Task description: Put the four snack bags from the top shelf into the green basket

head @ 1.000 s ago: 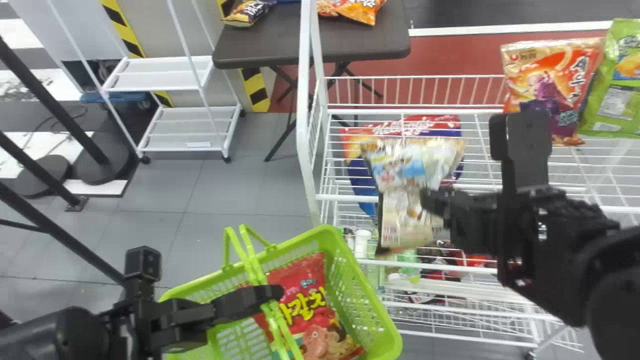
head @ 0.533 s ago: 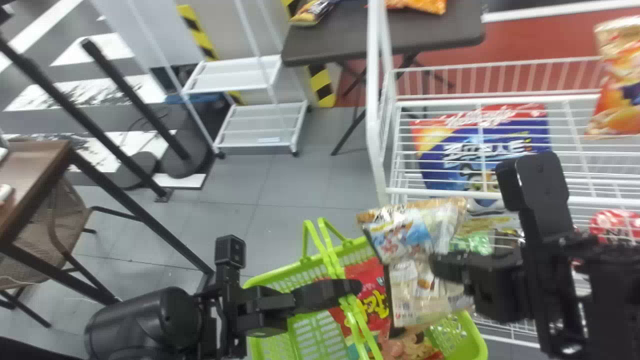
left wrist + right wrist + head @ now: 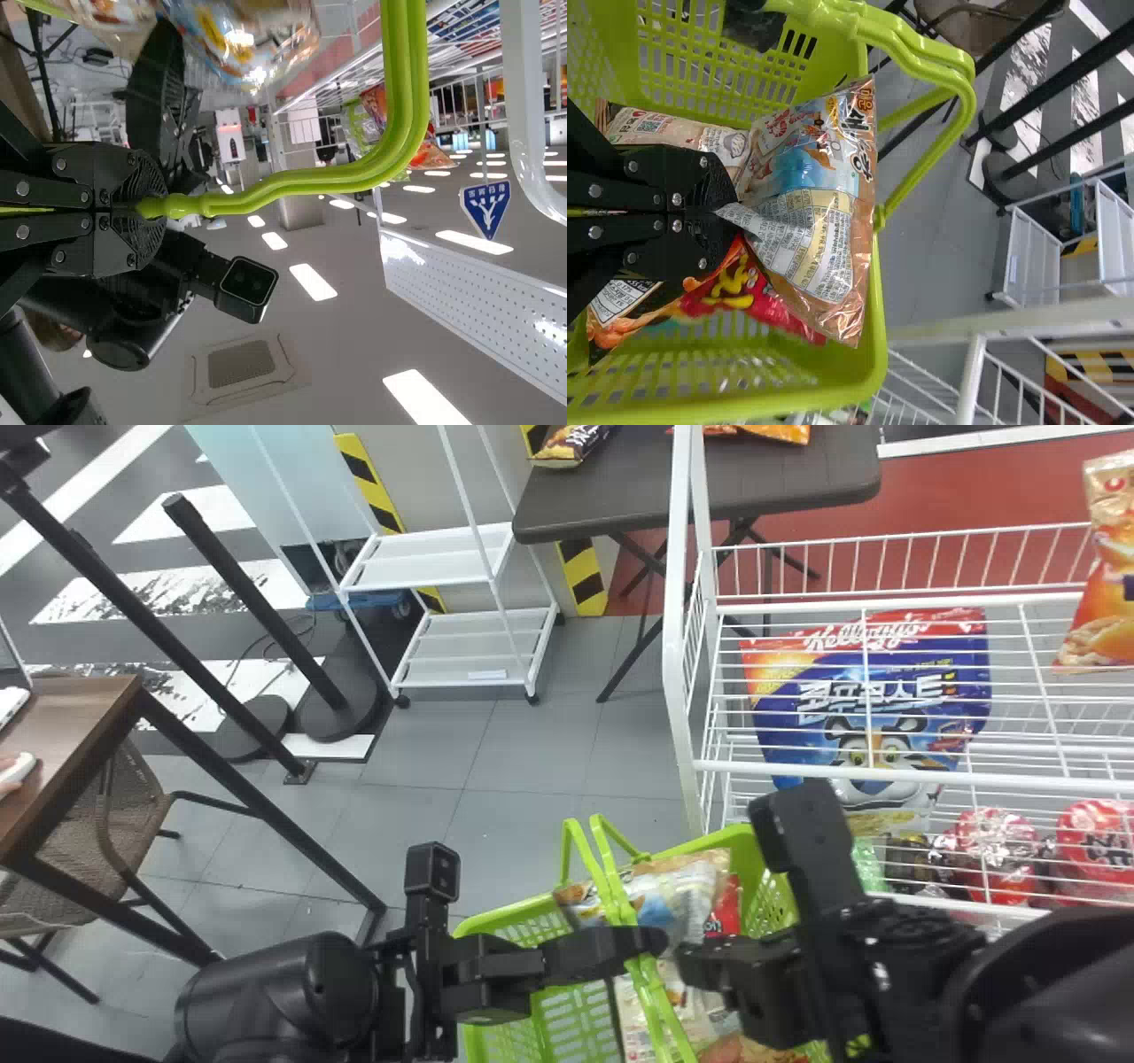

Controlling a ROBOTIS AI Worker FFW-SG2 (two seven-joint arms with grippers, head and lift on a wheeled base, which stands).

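Beside the white shelf [image 3: 676, 602], the right gripper [image 3: 725, 211] is pinching a snack bag [image 3: 811, 239] in the green basket [image 3: 875, 354], the left gripper [image 3: 149, 208] is clamping its handles [image 3: 292, 181], and placing is likely requiring release.

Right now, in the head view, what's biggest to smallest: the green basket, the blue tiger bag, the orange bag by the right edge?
1. Green basket
2. Blue tiger bag
3. Orange bag, partly cut off by the picture's edge
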